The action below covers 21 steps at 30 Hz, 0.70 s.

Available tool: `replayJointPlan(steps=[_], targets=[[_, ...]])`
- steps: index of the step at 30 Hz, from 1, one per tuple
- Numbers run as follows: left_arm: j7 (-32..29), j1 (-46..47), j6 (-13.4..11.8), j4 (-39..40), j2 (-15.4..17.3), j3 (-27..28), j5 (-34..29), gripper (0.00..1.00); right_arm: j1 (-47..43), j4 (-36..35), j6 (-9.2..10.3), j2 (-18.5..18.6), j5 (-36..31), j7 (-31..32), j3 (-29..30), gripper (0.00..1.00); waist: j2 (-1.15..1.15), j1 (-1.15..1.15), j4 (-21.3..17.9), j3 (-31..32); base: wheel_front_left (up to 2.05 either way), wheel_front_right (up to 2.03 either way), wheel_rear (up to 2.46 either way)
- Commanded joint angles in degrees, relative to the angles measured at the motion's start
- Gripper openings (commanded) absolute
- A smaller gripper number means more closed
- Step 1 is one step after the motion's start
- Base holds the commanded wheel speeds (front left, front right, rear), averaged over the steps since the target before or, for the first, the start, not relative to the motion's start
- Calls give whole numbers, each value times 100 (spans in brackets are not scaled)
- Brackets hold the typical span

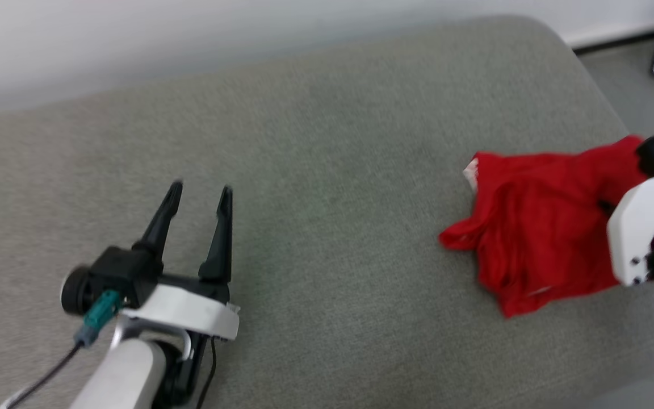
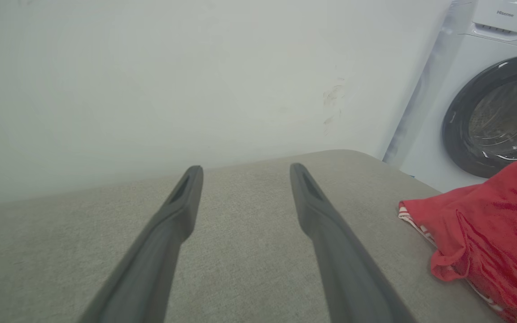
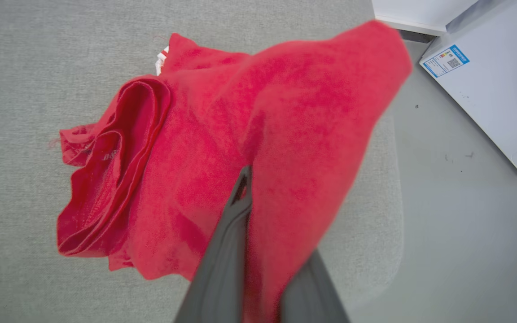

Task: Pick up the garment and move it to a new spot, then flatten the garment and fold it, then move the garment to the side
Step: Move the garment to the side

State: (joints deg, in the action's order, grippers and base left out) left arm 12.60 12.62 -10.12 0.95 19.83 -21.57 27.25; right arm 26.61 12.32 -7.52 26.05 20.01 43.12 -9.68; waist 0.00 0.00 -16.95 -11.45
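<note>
The garment [image 3: 204, 116] covers one finger of the right tool [image 3: 253, 193] and hides its tip. In the head view that tool is blurred and cut off at 3 o'clock. The washing machine [image 2: 492, 116] runs off at 3 o'clock; a label [image 3: 446, 61] is too small to read.

garment [image 1: 531, 227]: thin soft cloth, red, matt, finely napped in close view; woven striped trim at one edge.
counter [image 1: 315, 170]: grey woven upholstery, matt, slightly coarse grain.
left tool [image 1: 200, 188]: dark plastic fingers, smooth, matt; white housing [image 1: 185, 312] behind them, smooth with a faint sheen.
right tool [image 3: 247, 179]: same dark matt plastic fingers.
washing machine [image 2: 474, 49]: white casing, smooth, glossy; dark shiny door ring [image 2: 455, 134] around clear glass.
floor [image 3: 442, 233]: grey, smooth, dull.
wall [image 2: 151, 80]: painted, matt, lightly scuffed.
</note>
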Motion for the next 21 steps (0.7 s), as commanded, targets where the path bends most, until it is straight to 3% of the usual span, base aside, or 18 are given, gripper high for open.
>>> replayJointPlan(steps=[1, 8, 12, 13, 14, 21], targets=[[-77, 248, 51, 88, 103, -14, -90, 100, 276, 143, 7, 51, -84, -187, 119, 0, 0, 0, -340, -706, 0, 0, 0], [-349, 1037, 203, 420, 252, -168, -368, 100, 973, 1033, 7, 251, -472, -1187, 907, 0, 0, 0, -170, -1691, 0, 0, 0], [-445, 1281, 244, 549, 275, -236, -460, 100, 1268, 1628, 7, 151, -733, -1696, 1440, 2, 0, 0, -35, -2060, 0, 0, 0], [-459, 1315, 251, 563, 284, -249, -483, 100, 1305, 1794, 7, 90, -790, -1827, 1575, 41, 0, 0, -15, -2124, 0, 0, 0], [-470, 1352, 257, 568, 287, -263, -486, 100, 1335, 1953, 7, 25, -858, -1939, 1682, 100, 0, 0, 6, -2176, 0, 0, 0], [-447, 1425, 276, 482, 322, -247, -453, 100, 1502, 2743, 8, -196, -1410, -2797, 2421, 100, 0, 0, 45, -2239, 0, 0, 0]])
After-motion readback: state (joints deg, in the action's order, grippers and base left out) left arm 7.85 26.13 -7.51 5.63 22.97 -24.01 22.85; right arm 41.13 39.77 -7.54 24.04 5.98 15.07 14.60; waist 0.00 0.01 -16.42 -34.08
